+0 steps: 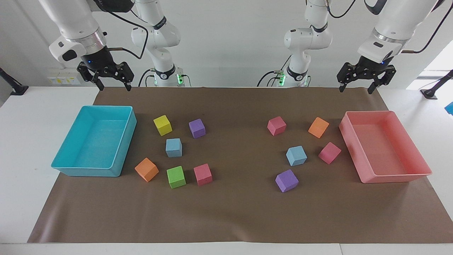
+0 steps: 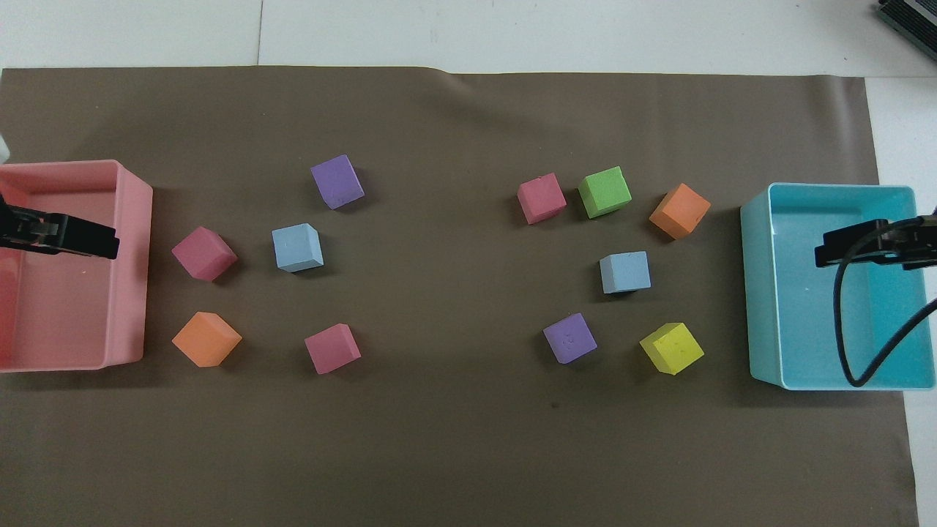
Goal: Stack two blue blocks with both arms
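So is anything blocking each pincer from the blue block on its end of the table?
Nothing visible. The left pincer and right pincer both hang raised, open and empty. Each blue block sits apart from its neighbouring cubes, top uncovered, so a descent from above looks clear.

two blue blocks (image 1: 173,147) (image 1: 296,156) lie well apart on the mat (image 1: 233,212); both grippers (image 1: 111,85) (image 1: 355,88) hang open, raised.

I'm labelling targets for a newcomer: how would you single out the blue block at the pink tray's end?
Start at the pink tray at the left arm's end. Among the five cubes beside it, the blue block sits between the purple cube and pink cube, the only sky-blue one.
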`<move>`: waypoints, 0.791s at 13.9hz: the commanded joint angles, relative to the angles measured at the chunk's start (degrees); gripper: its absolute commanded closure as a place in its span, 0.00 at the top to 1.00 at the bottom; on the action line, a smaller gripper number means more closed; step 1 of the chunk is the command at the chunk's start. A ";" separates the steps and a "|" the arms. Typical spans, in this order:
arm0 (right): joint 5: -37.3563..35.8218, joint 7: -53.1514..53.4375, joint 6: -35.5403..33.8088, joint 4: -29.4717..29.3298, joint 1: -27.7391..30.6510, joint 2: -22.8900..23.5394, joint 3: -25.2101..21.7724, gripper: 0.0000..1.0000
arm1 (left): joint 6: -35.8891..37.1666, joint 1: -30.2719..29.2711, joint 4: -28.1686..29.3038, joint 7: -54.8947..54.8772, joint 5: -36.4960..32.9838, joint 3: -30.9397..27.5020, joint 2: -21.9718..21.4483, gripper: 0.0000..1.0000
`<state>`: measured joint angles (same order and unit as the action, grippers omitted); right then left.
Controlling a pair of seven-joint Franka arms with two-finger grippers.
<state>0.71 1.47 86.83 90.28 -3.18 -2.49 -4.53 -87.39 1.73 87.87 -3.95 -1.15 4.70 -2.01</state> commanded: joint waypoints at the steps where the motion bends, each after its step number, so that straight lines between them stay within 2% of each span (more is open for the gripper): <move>1: -0.98 -0.94 0.00 1.21 0.27 -0.94 0.04 1.00 | -0.84 -0.76 0.81 -1.15 -0.25 0.40 -0.80 1.00; 11: -0.72 -0.85 0.00 1.30 0.27 -0.94 0.04 1.00 | -2.96 -0.85 0.63 -1.15 -0.17 0.40 -0.62 1.00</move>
<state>0.71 1.47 86.83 90.46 -3.14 -2.49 -4.59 -89.30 1.73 87.87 -4.16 -1.15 4.70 -2.01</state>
